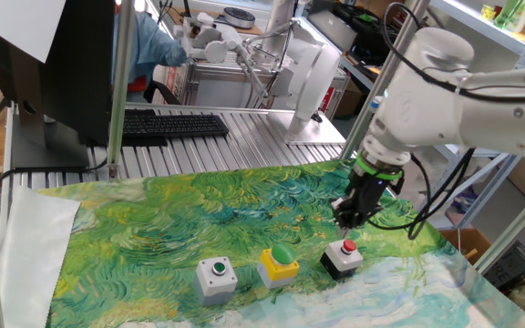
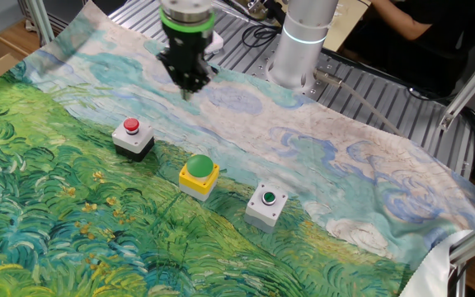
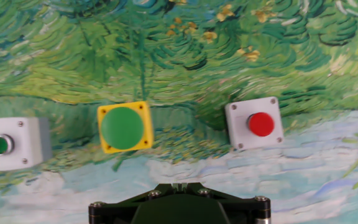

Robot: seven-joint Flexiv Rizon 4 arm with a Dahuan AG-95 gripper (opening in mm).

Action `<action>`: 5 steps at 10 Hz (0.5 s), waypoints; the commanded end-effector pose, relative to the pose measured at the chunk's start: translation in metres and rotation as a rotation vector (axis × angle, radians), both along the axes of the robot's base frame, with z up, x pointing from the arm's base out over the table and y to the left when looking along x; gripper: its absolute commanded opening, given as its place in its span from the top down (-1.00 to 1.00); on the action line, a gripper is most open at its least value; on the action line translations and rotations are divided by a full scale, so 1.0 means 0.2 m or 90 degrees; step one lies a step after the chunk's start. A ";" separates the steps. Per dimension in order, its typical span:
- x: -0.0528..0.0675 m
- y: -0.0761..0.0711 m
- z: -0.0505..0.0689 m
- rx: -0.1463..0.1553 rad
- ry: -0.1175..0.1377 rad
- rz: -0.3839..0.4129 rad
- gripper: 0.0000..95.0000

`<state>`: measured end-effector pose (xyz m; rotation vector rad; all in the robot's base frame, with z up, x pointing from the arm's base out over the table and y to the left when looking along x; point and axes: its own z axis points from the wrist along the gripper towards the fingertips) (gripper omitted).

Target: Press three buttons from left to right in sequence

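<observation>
Hand view: looked down on all three button boxes in a row, its own black housing filling the bottom edge.
Desk: a ribbed metal desk [image 1: 244, 137] carried the scene, with a black keyboard [image 1: 173, 125] at its far side in one fixed view.
Cloth: a painted cloth of swirling green, blue and cream [image 1: 199, 219] covered the near part of the desk, and the boxes stood on it.
Arm: a white robot arm [image 1: 463, 82] reached in over the cloth.
Hand: the black two-finger hand [image 1: 348, 219] hung above the cloth, near the black box and apart from it, holding nothing; its fingers were closed.
Grey box: a grey push-button box with a small green button in a white ring [image 1: 216, 278] stood at one end of the row.
Yellow box: a yellow box with a large green dome [image 1: 279, 264] sat between the other two.
Black box: a black box with a pale top and a small red button [image 1: 343, 256] stood at the other end, closest to the hand.
</observation>
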<state>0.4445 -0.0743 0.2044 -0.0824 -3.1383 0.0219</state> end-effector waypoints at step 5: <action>0.05 0.12 0.01 0.008 0.010 -0.021 1.00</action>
